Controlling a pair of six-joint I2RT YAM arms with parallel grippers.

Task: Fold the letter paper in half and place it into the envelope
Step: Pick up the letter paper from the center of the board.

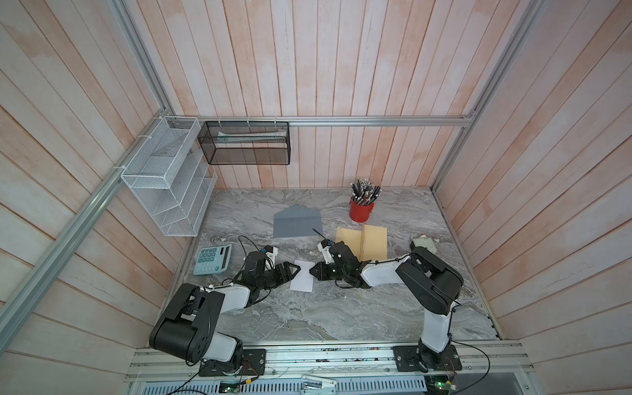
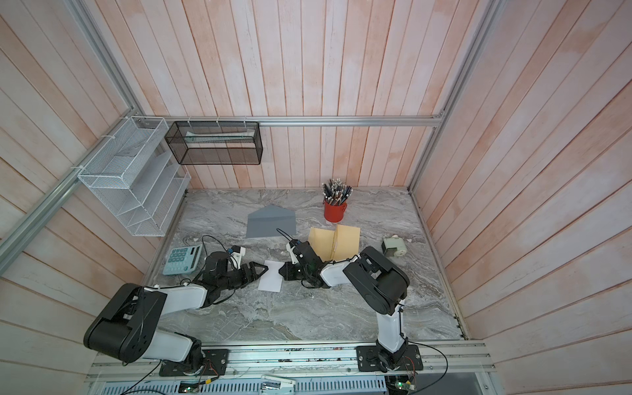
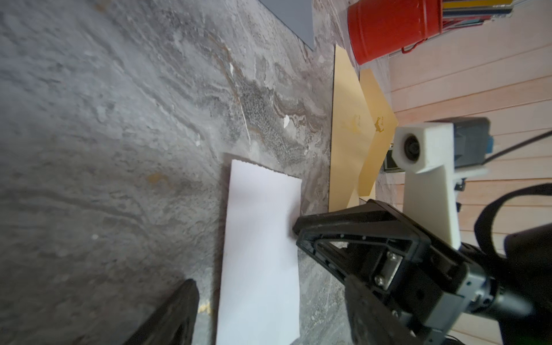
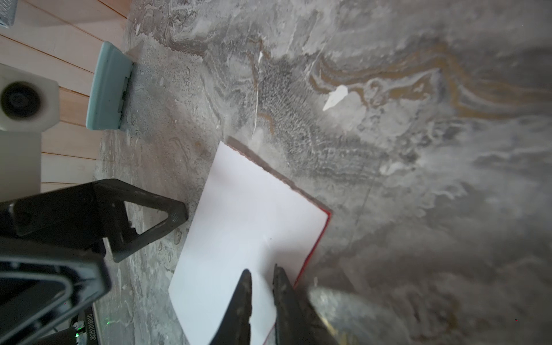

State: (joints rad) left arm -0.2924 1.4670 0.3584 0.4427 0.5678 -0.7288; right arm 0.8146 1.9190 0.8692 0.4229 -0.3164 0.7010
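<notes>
The letter paper [image 1: 302,280] lies flat on the tabletop [image 1: 342,307] and looks folded. The right gripper [image 4: 261,270], nearly pressed together with its tips on one edge, likely pins it. The left gripper [image 3: 271,280], spread, flanks the opposite edge. The envelope [image 1: 297,222] sits well apart, flap open.

A grey marble-patterned tabletop [image 1: 342,307] enclosed by pale pink wooden plank walls [image 1: 342,68]. Near the back stands a red metal bucket-shaped cup [image 1: 361,212] – packed with upright pencils [image 1: 365,191]. A teal desk calculator [image 1: 212,260] lies at the left edge. A small pale green boxy device [image 1: 424,244] sits at the right. A white wire-mesh tiered organiser [image 1: 164,178] hangs on the left wall – beside it, a black mesh basket [image 1: 244,143] on the back rail.
</notes>
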